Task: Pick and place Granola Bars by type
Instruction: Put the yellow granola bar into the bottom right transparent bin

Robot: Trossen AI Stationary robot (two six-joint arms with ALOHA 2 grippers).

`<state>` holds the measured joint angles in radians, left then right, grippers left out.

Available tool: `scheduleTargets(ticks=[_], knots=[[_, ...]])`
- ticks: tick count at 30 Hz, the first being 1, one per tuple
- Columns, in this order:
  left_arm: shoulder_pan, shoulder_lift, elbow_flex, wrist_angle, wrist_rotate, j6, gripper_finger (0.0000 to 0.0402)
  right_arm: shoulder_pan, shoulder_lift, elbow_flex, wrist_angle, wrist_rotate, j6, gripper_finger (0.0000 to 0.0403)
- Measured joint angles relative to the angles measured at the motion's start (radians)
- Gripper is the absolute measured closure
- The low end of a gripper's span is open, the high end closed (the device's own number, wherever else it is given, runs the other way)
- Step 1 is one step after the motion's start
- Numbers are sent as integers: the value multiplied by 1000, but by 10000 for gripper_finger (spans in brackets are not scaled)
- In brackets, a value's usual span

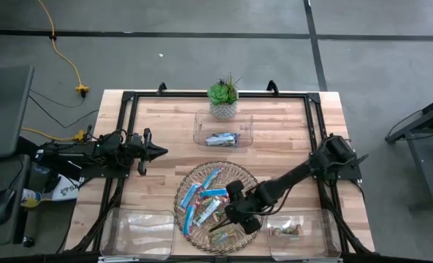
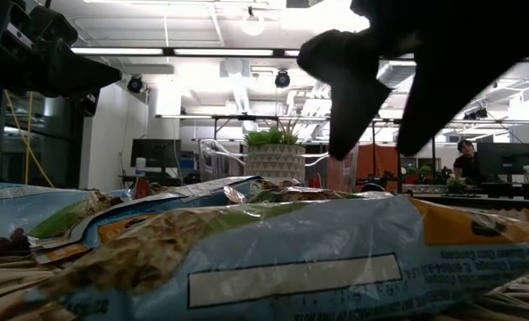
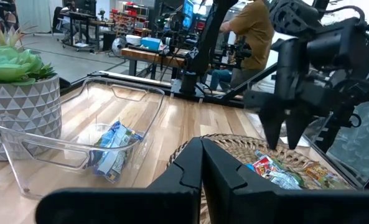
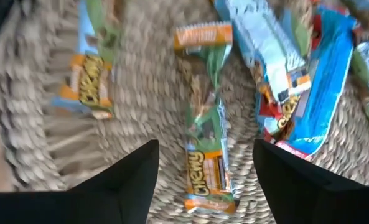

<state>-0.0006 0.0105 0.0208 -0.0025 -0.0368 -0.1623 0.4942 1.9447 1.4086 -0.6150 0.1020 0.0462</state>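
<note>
From above, the right gripper [image 1: 234,219] is being held over the round wicker tray [image 1: 189,184] of wrapped granola bars [image 1: 210,210]; the left gripper [image 1: 156,152] is being kept at the table's left side, fingers pressed together. In the right wrist view, parted fingers [image 4: 131,180] are being lined up astride a tan-green crinkly-wrapped bar [image 4: 208,146], empty. Judged light, soft and slippery, it is best pinched mid-length.

Your bench [image 1: 165,131] is pale wood planking inside a black frame. On it you have a round wicker tray [image 1: 242,174] at the front centre, a clear bin [image 1: 198,126] behind it, a potted succulent [image 1: 223,99] at the far edge, and clear bins at the front-left [image 1: 139,232] and front-right [image 1: 315,237] corners.
</note>
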Motion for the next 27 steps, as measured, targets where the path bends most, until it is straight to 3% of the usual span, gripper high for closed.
scheduleTargets(ticks=[27], knots=[[0, 0, 0, 0, 0, 0, 401, -22, 73, 0, -54, 0, 22, 155]])
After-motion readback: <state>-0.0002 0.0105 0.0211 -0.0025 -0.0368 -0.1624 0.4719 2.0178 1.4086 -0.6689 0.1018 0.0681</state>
